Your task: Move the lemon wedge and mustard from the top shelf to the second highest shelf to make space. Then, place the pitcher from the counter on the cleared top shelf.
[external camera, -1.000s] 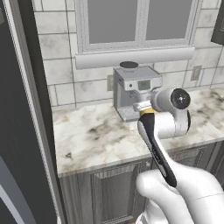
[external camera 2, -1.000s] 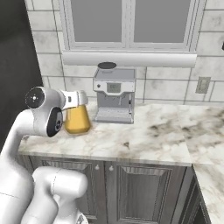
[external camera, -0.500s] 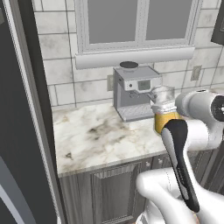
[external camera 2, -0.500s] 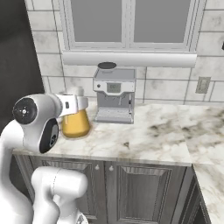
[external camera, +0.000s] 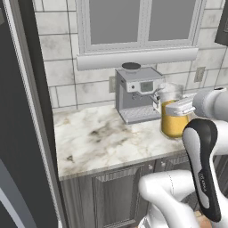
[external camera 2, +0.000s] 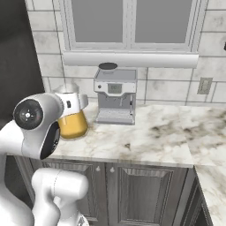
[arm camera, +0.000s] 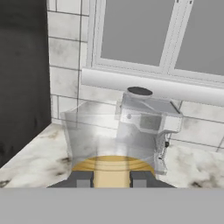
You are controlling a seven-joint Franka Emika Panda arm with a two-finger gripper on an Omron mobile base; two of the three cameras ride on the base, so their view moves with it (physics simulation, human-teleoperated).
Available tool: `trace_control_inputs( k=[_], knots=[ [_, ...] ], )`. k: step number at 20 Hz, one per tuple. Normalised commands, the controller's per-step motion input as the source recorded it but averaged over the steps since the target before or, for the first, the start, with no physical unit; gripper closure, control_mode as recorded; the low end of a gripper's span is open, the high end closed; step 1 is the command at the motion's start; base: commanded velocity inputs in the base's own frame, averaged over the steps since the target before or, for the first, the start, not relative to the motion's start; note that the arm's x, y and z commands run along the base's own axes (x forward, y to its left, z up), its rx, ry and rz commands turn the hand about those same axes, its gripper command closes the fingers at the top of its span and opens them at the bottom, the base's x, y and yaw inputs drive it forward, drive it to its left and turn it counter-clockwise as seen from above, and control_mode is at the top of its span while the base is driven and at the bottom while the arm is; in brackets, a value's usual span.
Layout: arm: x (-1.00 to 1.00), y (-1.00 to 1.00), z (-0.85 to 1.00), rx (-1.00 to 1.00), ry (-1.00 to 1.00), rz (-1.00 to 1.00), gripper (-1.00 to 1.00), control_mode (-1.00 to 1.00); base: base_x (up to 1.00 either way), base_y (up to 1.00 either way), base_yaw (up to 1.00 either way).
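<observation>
I'm seeing the clear glass pitcher with orange liquid in its lower part (external camera: 173,116) up beside the grey boxy coffee machine (external camera: 138,94), over the pale beige marbled stone surface (external camera: 102,138) with the dark grey panelled cabinet fronts (external camera: 107,196) below. I'm not able to tell whether its base is touching the surface or hanging just above it. In the hand view the pitcher (arm camera: 111,140) is sitting right in front of the camera, the coffee machine showing through its clear wall. My gripper (arm camera: 111,178) is standing nearly closed, its two dark fingertips (arm camera: 81,178) clamping a narrow part of the pitcher at the orange band. From the right base view the pitcher (external camera 2: 73,121) is partly hiding behind the white arm's round joint, left of the coffee machine (external camera 2: 114,95). The white-framed window (external camera 2: 128,26) and grey tiled wall (external camera 2: 167,88) are running behind the surface (external camera 2: 159,132).
</observation>
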Motion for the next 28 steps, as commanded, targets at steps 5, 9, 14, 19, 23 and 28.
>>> trace_control_inputs(
  k=[5, 9, 14, 19, 23, 28],
  knots=[
    [0.0, 0.0, 0.0, 0.0, 0.01, 0.01, 1.0, -1.0, 0.0, 0.0, 0.0],
    [0.0, 0.0, 0.0, 0.0, 0.02, 0.0, 1.0, -1.0, 0.0, 0.0, 0.0],
    [0.0, 0.0, 0.0, 0.0, 0.0, 0.0, 1.0, -1.0, 0.0, 0.0, 0.0],
    [0.0, 0.0, 0.0, 0.0, 0.0, 0.0, 1.0, 1.0, -0.22, 0.0, 0.06],
    [0.0, 0.0, 0.0, 0.0, 0.0, 0.0, 1.0, 1.0, -0.7, 0.0, 0.16],
    [0.0, 0.0, 0.0, 0.0, 0.0, 0.0, 1.0, 1.0, -0.8, -0.08, 0.26]
  ],
)
